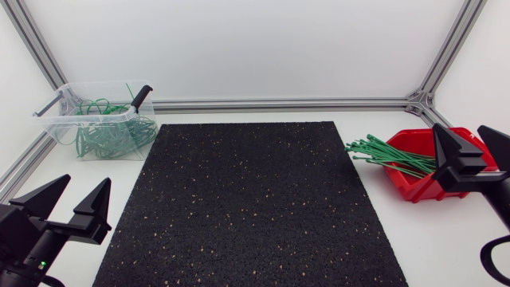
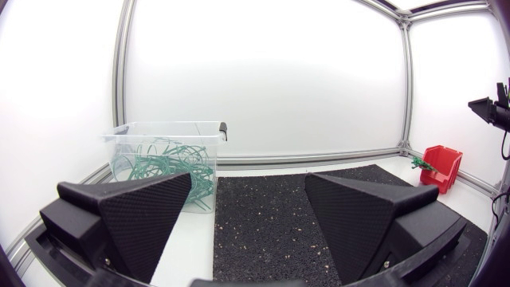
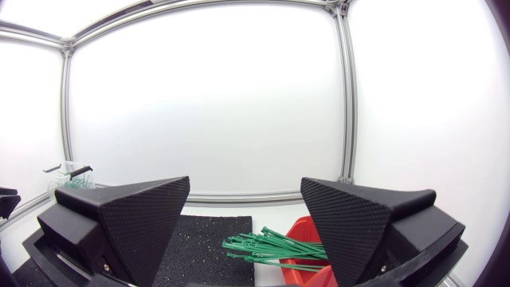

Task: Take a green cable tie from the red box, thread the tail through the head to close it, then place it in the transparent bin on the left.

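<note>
We count one red box [image 1: 410, 185], one transparent bin [image 1: 57, 119] and one black mat [image 1: 251, 207]. There are two claws: left claw [image 1: 84, 182], right claw [image 1: 460, 131]. The straight green cable ties [image 1: 382, 153] and looped ties [image 1: 107, 131] are too bunched to number.

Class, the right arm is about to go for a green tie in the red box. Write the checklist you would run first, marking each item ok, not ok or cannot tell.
1. right gripper open and empty: ok.
2. left gripper open and empty, ready to help with threading: ok.
3. green cable ties present in the red box, tails sticking out towards the mat: ok.
4. One tie free of the bundle to grip alone: cannot tell.
5. transparent bin open on top, room above the looped ties: ok.
6. black mat free of objects between the arms: ok.
</note>
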